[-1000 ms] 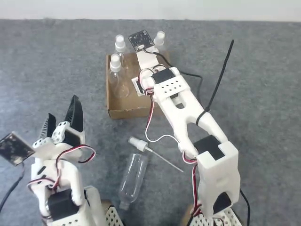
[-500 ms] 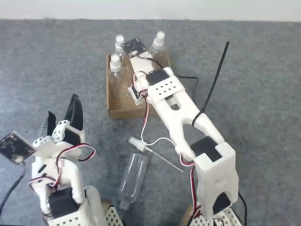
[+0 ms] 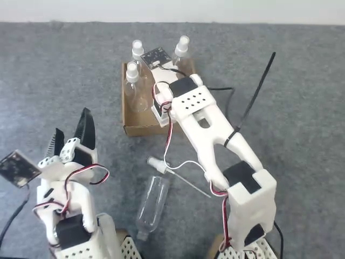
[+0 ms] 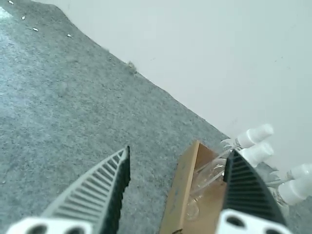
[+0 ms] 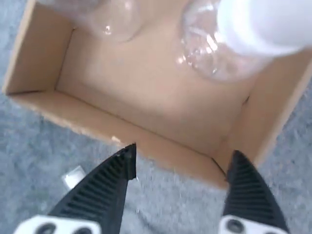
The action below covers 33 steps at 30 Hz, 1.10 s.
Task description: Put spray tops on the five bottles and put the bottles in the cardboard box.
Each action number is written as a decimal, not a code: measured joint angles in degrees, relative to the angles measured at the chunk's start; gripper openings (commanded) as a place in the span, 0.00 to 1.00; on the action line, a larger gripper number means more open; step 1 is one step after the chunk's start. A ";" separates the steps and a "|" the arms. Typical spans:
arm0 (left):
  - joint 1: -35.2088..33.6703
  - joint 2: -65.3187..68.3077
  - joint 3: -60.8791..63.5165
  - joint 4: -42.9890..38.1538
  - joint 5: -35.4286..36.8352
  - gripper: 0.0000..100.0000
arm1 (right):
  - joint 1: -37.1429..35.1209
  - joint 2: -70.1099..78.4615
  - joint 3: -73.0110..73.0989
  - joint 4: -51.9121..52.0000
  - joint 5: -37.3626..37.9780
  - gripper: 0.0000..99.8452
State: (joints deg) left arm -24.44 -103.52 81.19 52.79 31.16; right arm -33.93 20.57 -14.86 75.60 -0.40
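The cardboard box (image 3: 129, 128) stands at the back middle, with four spray-topped bottles (image 3: 132, 81) upright in it. My right gripper (image 5: 184, 153) hangs open and empty over the box's (image 5: 146, 131) front part, and a capped bottle (image 5: 229, 44) stands just beyond it. One bare bottle (image 3: 152, 204) lies on the carpet in front of the box. Beside it lies a loose spray top (image 3: 157, 164) with its long tube. My left gripper (image 3: 73, 132) is raised at the front left, open and empty. In the left wrist view the box (image 4: 185, 190) and bottle tops (image 4: 256, 145) lie past its fingers (image 4: 114, 180).
Grey carpet (image 3: 64, 70) covers the table, with open room left of the box and at the right. A black cable tie (image 3: 253, 97) sticks up from the right arm (image 3: 215, 135). A pale wall (image 4: 204, 53) borders the far edge.
The right arm's wrist has shifted slightly toward the front of the box, and the back-right bottle now stands clear of it. The left arm has not moved.
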 measured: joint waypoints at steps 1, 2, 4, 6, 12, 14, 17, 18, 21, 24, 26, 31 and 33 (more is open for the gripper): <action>0.00 0.00 0.00 0.00 0.00 0.30 | 0.00 -0.35 0.00 0.70 0.00 0.21; 0.09 0.00 0.00 0.00 0.00 0.30 | 0.00 -0.88 0.00 1.49 0.00 0.21; 0.00 0.00 0.62 0.00 0.00 0.30 | 0.00 -1.85 0.00 3.16 0.00 0.21; -1.49 0.00 1.14 -0.70 0.00 0.30 | 0.00 -3.16 0.00 5.01 0.00 0.21; -6.07 0.00 1.23 -1.85 0.00 0.30 | 0.00 -9.14 0.00 12.75 2.37 0.21; -6.42 0.00 1.23 -1.85 0.00 0.30 | 0.00 -10.90 0.00 15.30 2.81 0.21; -6.33 0.00 1.23 -1.85 0.00 0.30 | -0.09 -12.92 0.00 18.46 3.78 0.21; -6.33 0.00 1.23 -1.85 0.00 0.30 | -0.09 -13.54 0.00 19.34 4.31 0.21; -6.33 0.00 1.23 -1.85 0.00 0.30 | -0.35 -15.74 0.88 19.96 5.01 0.21; -6.33 0.00 1.23 -1.85 0.00 0.30 | -0.35 -18.99 5.10 20.13 5.27 0.20; -6.33 0.00 1.23 -1.85 0.00 0.30 | -0.53 -21.98 8.62 19.69 5.45 0.21; -6.33 0.00 1.23 -1.85 0.00 0.30 | -4.57 -31.38 17.93 16.88 5.45 0.21; -6.33 0.00 1.23 -1.85 0.00 0.30 | -7.03 -34.90 21.89 15.21 5.45 0.21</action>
State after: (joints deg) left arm -30.77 -103.52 82.42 50.95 31.16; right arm -40.97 -14.33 7.03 90.81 5.05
